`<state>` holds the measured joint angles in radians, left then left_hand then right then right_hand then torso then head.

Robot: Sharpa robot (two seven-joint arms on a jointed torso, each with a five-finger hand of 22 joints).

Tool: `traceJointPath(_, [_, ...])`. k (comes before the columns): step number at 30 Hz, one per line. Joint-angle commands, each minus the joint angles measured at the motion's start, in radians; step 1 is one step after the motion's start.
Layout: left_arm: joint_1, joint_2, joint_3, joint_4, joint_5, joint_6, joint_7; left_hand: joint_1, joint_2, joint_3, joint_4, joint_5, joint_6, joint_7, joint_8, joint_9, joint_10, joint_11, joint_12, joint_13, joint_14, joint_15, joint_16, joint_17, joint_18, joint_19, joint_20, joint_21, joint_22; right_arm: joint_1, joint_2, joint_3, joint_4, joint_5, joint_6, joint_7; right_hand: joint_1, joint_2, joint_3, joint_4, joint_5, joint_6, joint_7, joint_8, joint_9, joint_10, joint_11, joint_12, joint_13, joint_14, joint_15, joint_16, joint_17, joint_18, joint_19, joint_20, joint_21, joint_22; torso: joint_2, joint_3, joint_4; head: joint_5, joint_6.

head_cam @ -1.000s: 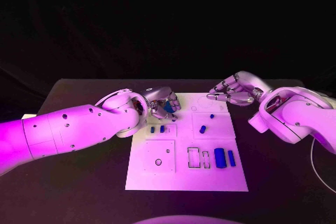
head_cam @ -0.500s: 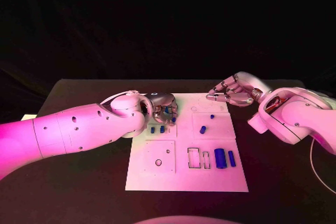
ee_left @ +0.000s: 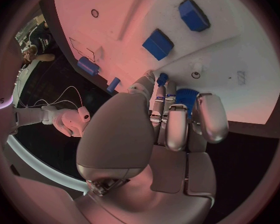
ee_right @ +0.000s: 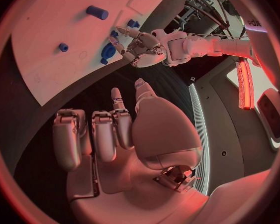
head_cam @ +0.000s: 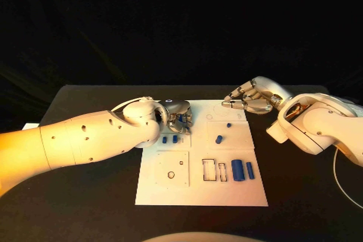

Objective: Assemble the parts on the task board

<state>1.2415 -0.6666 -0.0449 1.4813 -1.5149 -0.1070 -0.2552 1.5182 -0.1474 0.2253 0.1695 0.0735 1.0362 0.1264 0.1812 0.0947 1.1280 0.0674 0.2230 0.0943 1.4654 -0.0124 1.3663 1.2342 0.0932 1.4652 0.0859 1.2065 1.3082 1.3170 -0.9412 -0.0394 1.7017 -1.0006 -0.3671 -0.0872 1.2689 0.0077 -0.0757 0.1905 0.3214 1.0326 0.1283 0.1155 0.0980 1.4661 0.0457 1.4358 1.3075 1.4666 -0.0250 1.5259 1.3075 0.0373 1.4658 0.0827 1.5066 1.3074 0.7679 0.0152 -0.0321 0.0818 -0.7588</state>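
The white task board [head_cam: 198, 192] lies in the middle of the black table. My left hand [head_cam: 175, 116] hovers over its far left corner and holds a blue part [ee_left: 186, 97] between curled fingers; the same part shows as a blue part [ee_right: 108, 50] in the right wrist view. Two small blue parts [head_cam: 169, 139] stand just in front of that hand. Another blue part [head_cam: 219, 139] and a tiny one [head_cam: 228, 125] sit mid-board. A blue cylinder [head_cam: 237, 170] and a thin blue bar [head_cam: 249, 170] lie near the right edge. My right hand [head_cam: 249, 100] hangs at the far right corner, fingers curled, holding nothing.
Two rectangular slots [head_cam: 214, 170] lie left of the cylinder, and a small oval hole [head_cam: 171, 175] sits in the near left panel. A white cable [head_cam: 342, 179] runs along the table's right side. Bare black table [head_cam: 91, 200] flanks the board.
My left hand has turned and closed in over the board's far left corner, so the blue part shows less. My right hand has stayed where it was.
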Motion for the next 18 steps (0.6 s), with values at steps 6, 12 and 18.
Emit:
traceJointPath(6, [-0.001,0.004,0.001,-0.001,-0.011,0.016,-0.016,0.016,0.010,0.035,-0.005,0.006,0.025,-0.001,-0.015,-0.006,0.028,-0.003,-0.016,-0.008,0.042,-0.007,0.000,-0.005,-0.020,0.026,-0.006,0.011,0.024,-0.001,0.001,0.000,0.001,-0.003,0.013,0.009,0.008,-0.002,-0.006,0.001,0.003,-0.007,0.000,-0.001,0.001,0.043,-0.001,-0.001,0.193,0.087,-0.002,-0.002,0.185,-0.004,0.027,-0.003,-0.005,0.115,0.000,0.0003,-0.0003,0.000,-0.002])
traceJointPath(12, [-0.001,0.004,0.002,-0.001,-0.011,0.036,-0.030,0.024,0.010,0.059,-0.011,0.006,0.036,-0.002,-0.022,-0.009,0.046,-0.006,-0.025,-0.012,0.042,-0.009,0.002,-0.007,-0.021,0.025,-0.007,0.015,0.029,-0.001,0.001,0.000,0.000,-0.003,0.014,0.009,0.008,-0.002,-0.006,0.001,0.003,-0.007,0.000,-0.001,0.001,0.043,-0.001,-0.001,0.193,0.087,-0.002,-0.002,0.185,-0.004,0.027,-0.003,-0.005,0.115,0.000,-0.0003,0.0002,-0.002,-0.003])
traceJointPath(18, [-0.001,0.002,0.002,0.000,-0.011,0.037,-0.039,0.021,0.005,0.070,-0.013,0.006,0.038,0.000,-0.029,-0.012,0.048,-0.005,-0.034,-0.015,0.042,-0.008,0.001,-0.011,-0.022,0.025,-0.008,0.019,0.033,-0.001,0.001,0.000,0.000,-0.003,0.015,0.008,0.008,-0.002,-0.006,0.001,0.003,-0.007,0.000,-0.001,0.001,0.043,-0.001,-0.001,0.193,0.087,-0.002,-0.002,0.185,-0.004,0.027,-0.003,-0.005,0.115,0.000,-0.0005,0.0010,-0.002,-0.004])
